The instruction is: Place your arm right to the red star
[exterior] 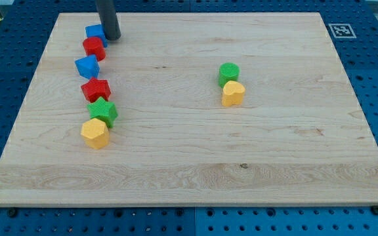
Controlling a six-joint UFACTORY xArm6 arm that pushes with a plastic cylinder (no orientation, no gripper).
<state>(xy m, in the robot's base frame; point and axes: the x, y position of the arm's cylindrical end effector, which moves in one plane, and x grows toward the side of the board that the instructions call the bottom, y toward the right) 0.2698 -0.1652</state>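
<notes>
My tip (112,37) is a bare rod end with no fingers, so it neither opens, closes nor grips. It stands on the wooden board (195,151) at the view's top left, touching or just beside the right side of a blue block (95,31), shape unclear. Just below: red cylinder (94,48), then a second blue block (87,65). The red star (96,90) sits further down this column, well apart from the tip, toward the view's bottom. Beneath it: green star (103,111), yellow block (95,133). Right of centre: green cylinder (229,73) touching another yellow block (233,94).
</notes>
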